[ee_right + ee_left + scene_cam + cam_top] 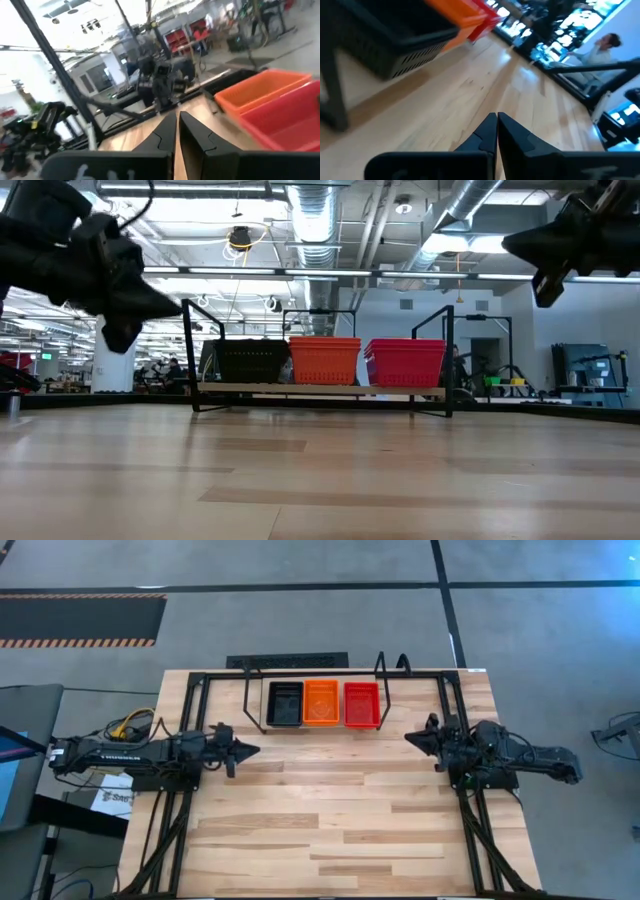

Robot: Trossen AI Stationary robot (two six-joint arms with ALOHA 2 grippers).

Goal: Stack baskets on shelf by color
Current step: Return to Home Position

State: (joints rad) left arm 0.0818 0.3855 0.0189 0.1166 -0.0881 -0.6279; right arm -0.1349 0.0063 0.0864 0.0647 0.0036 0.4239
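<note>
Far edge of surface [330, 810], centre: shelf [247, 698], w/ three basket piles side by side inside it, touching or nearly so. L to R in high view: black baskets [284, 704], orange baskets [321, 703], red-pink baskets [361, 704]. Same order in low view: black baskets [250, 361], orange baskets [324, 360], red-pink baskets [406, 362], all upright, tops roughly level. Layered rims visible on the red-pink pile; count per pile not readable.

At L side, left claw [250, 751]: clenched, grasping nothing. In left wrist view, left claw [497, 131] tips pressed together w/ only a hairline gap. Held above the wood, pointing twd centre, well apart from shelf, on the near side of the black pile.

At R side, right claw [410, 739]: slightly open & empty, narrow gap in right wrist view, right claw [177, 131]. Above the wood, pointing twd centre, facing its twin across bare boards.

Beyond surface in left wrist view: a person [607, 47], blurred.
</note>
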